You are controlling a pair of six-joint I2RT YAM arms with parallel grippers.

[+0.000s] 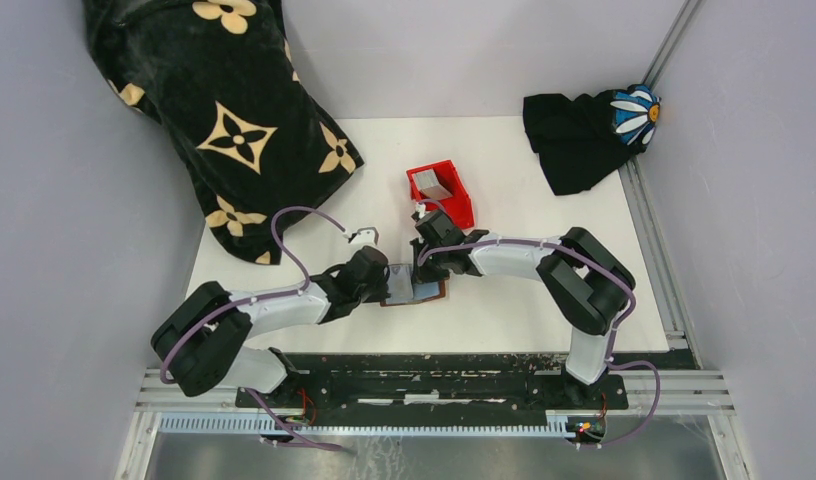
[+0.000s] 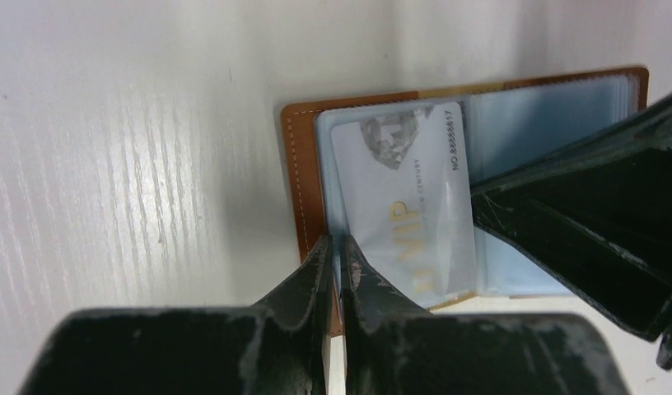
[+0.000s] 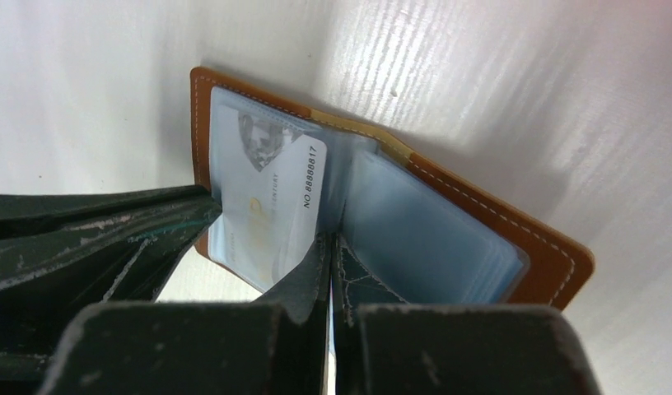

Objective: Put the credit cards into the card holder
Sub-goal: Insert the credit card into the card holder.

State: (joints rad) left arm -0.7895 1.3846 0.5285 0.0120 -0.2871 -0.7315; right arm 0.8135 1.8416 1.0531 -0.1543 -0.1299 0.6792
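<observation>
Left gripper [image 2: 334, 257] is pinching the wallet [image 2: 298, 164] edge between its jaws, while right gripper [image 3: 331, 251], jaws pressed together, is touching the card [image 3: 271, 206] beside them.

Table [image 1: 544, 300] holds card holder [image 1: 409, 290] (open), red bin [image 1: 462, 205].
</observation>
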